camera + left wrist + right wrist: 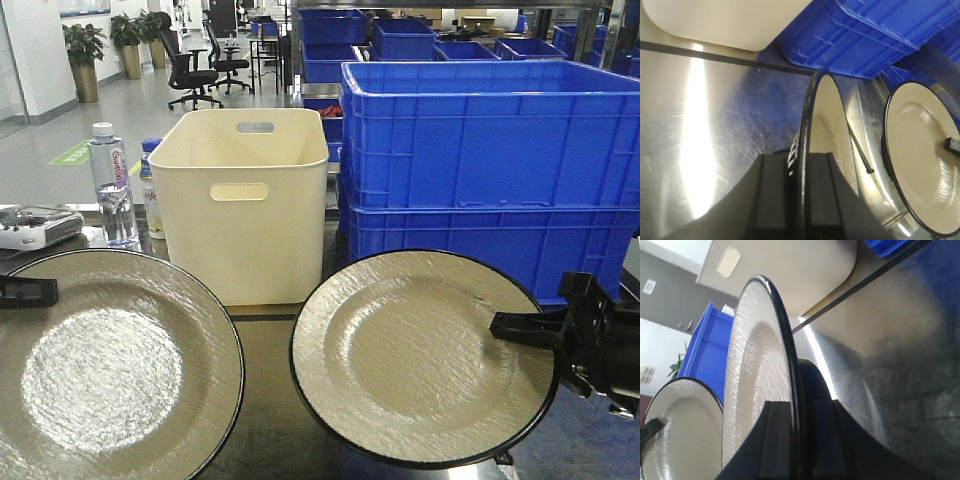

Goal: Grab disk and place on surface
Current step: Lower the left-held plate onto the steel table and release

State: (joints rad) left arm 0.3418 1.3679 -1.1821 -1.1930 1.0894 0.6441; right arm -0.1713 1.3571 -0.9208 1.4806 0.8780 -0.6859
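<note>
Two beige disks with black rims hang side by side above the shiny metal surface (265, 400). My left gripper (30, 292) is shut on the outer rim of the left disk (110, 370). The left wrist view shows this disk (826, 115) edge-on between the closed fingers (775, 190), above the surface (715, 130). My right gripper (520, 328) is shut on the right edge of the right disk (420, 355). In the right wrist view that disk (755, 365) is clamped in the right gripper (795, 425), above the surface (900, 370).
A cream bin (245, 200) stands behind the disks on the far side of a black tape line (715, 52). Stacked blue crates (480, 170) fill the back right. A water bottle (112, 185) and a white device (35, 225) stand at the back left.
</note>
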